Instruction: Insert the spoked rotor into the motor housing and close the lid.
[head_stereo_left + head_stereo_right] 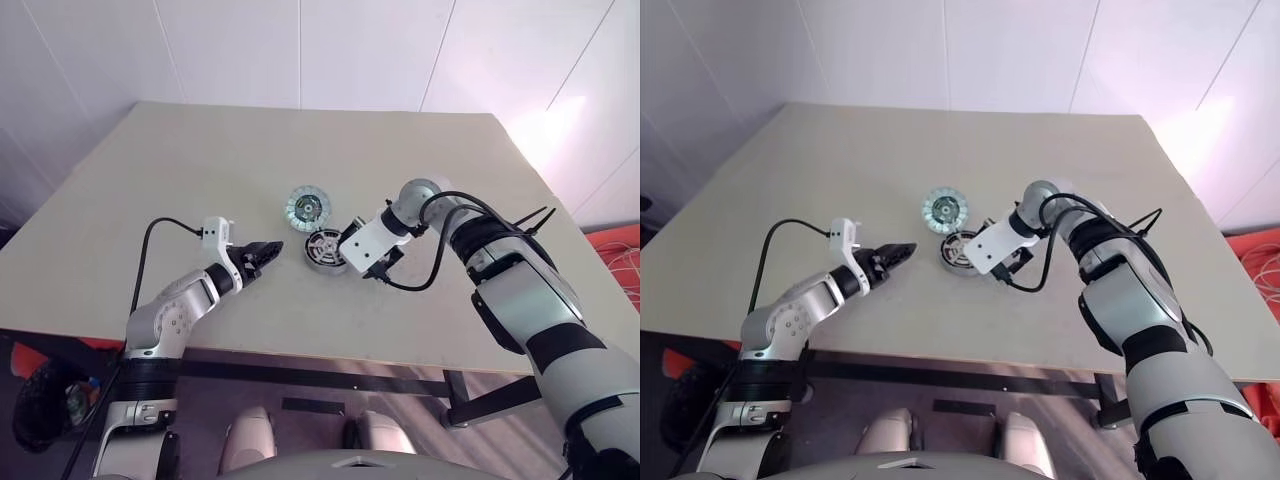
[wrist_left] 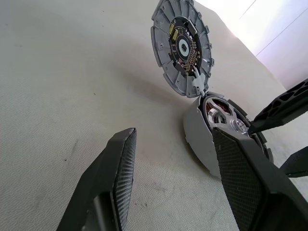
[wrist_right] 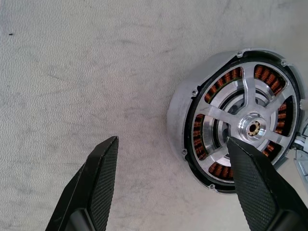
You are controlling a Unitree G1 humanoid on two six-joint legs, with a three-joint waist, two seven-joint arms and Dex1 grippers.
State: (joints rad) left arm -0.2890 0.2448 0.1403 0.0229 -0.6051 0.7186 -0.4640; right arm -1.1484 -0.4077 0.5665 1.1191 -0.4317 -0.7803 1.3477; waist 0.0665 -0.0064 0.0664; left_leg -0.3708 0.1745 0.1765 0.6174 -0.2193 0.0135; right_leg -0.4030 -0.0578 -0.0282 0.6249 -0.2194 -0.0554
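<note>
The right gripper [image 3: 171, 185], wide open and empty, hangs beside the motor housing [image 3: 192, 113]; the lid [image 1: 307, 207] lies just beyond, slightly toward the left arm.

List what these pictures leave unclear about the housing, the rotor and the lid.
- Motor housing: in the right wrist view a finger covers part of its rim; in the head views the right gripper covers part of it.
- Spoked rotor: sits inside the housing; whether fully seated cannot be told.
- Lid: whether it touches the housing is too small to tell there.
</note>
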